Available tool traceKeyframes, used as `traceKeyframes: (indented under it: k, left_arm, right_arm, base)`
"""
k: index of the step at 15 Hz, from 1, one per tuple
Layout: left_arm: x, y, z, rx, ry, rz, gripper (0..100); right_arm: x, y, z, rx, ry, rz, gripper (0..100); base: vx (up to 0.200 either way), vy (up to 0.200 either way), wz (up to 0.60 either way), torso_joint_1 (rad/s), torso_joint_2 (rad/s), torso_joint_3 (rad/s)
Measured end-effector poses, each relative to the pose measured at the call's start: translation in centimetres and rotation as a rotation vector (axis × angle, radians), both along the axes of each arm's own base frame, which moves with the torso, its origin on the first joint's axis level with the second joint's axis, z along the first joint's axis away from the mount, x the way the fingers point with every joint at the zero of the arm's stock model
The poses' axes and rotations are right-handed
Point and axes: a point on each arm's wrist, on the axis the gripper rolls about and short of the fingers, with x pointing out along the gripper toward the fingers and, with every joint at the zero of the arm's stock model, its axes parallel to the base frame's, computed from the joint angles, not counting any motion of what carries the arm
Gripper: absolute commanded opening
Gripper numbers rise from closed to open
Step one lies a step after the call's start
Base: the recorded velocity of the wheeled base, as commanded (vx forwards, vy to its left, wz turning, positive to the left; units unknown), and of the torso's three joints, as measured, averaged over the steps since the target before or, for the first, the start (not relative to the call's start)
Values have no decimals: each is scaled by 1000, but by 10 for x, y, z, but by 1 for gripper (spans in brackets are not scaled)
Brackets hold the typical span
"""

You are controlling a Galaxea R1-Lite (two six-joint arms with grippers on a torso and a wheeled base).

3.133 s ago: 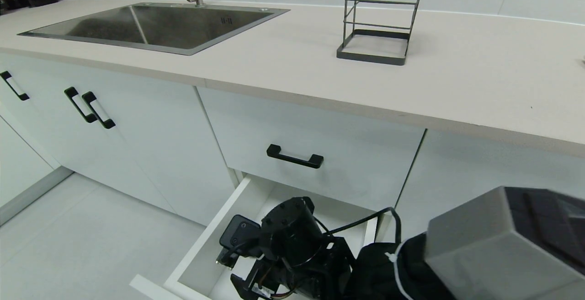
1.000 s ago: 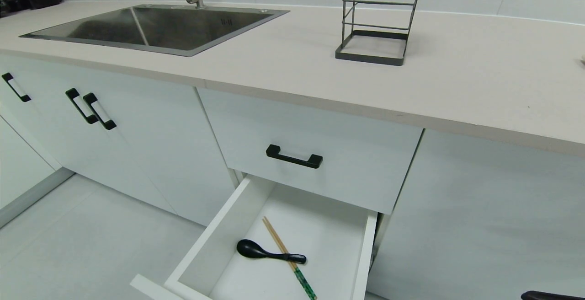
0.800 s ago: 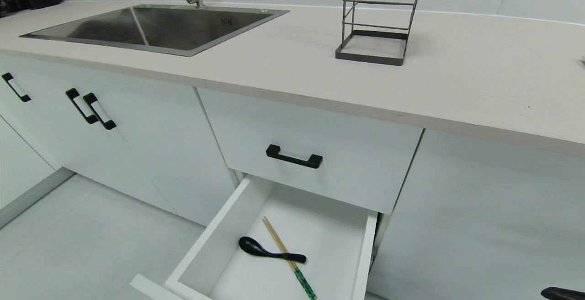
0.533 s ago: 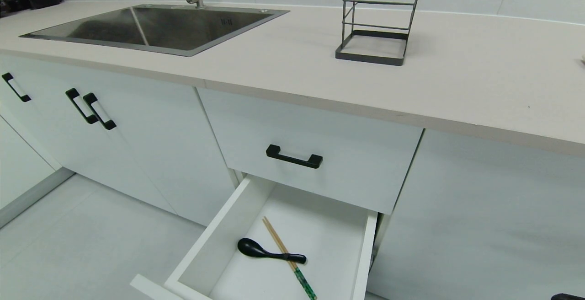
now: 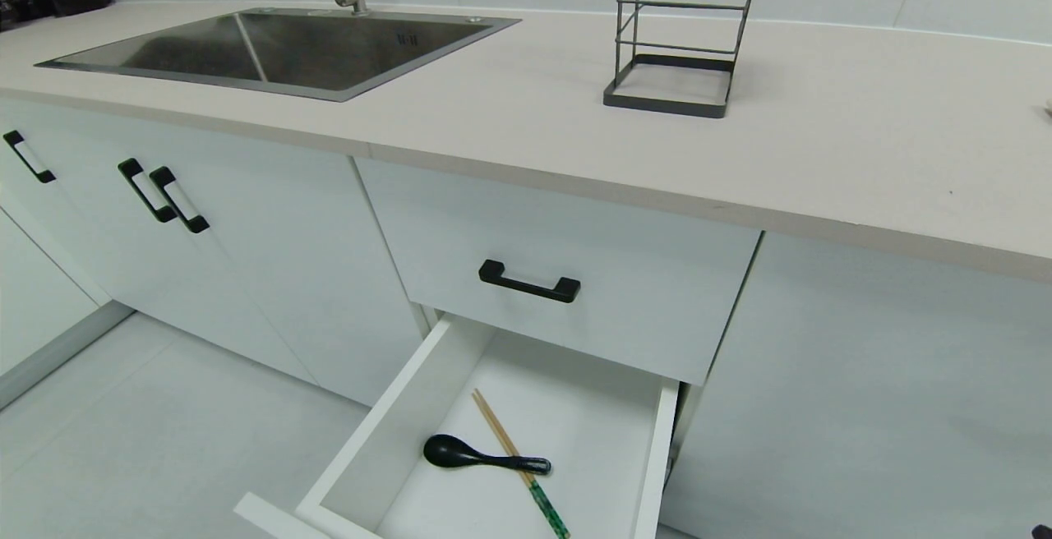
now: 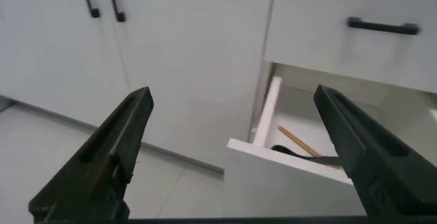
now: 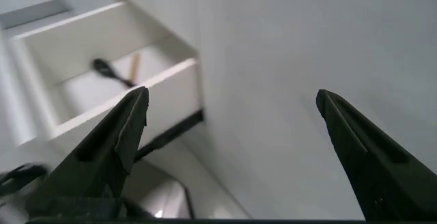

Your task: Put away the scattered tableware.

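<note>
Pale kitchen surface [image 5: 822,153] above; in the open drawer [image 5: 382,428] below, black spoon [image 5: 481,458] and chopsticks [image 5: 496,427] lie crossed. They look light, stiff, slippery: pinch mid-handle. Left end effector [image 6: 232,94] and right end effector [image 7: 232,94] gape wide, holding nothing.

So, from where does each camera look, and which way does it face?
Head view: high up, facing forward and down at the countertop, sink, wire rack and open drawer.
Left wrist view: behind the open left gripper, facing the cabinet doors; both its fingers show.
Right wrist view: behind the open right gripper, looking down beside the drawer; both fingers show.
Shared: all three show the drawer with the black spoon and chopsticks.
</note>
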Motion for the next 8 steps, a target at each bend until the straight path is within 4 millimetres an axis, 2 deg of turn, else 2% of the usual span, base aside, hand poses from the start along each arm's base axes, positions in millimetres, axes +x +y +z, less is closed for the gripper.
traceKeyframes:
  k: [3,5,8]
  left_arm:
    - [-5,-4,17,5,150,-216,100]
    - [5,-5,22,18,238,-320,100]
    - [24,-4,15,40,392,-444,100]
  right_arm:
    - [-8,-4,-12,-11,45,-157,100]
    - [-19,-5,-26,-11,85,-241,100]
    - [-31,-4,-42,42,103,-320,100]
  base:
    - [0,0,0,0,0,0]
    - [0,0,0,0,0,0]
    - [0,0,0,0,0,0]
